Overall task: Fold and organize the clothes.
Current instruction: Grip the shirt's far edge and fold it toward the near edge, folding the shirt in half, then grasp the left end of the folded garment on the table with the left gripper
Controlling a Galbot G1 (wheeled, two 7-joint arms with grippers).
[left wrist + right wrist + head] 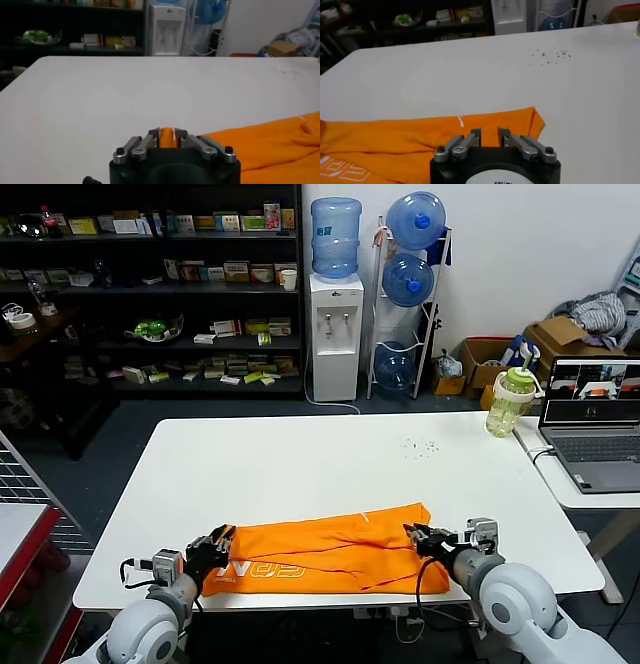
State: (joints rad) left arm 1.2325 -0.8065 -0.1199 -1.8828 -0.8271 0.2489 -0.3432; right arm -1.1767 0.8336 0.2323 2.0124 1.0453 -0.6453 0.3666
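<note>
The orange T-shirt (330,559) lies folded into a long band across the table's near edge, with white lettering showing at its lower left. My left gripper (222,539) is at the shirt's left end and is shut on a fold of orange cloth, seen between its jaws in the left wrist view (166,136). My right gripper (412,536) is at the shirt's right end, over the upper layer. In the right wrist view (489,135) its jaws stand narrowly apart with orange cloth (395,140) between them. The shirt also shows in the left wrist view (270,145).
The white table (300,464) carries small dark specks (420,447) at the back right. A green-lidded bottle (510,399) stands at its far right corner. A laptop (592,419) sits on a side table to the right. Shelves and a water dispenser (335,334) stand behind.
</note>
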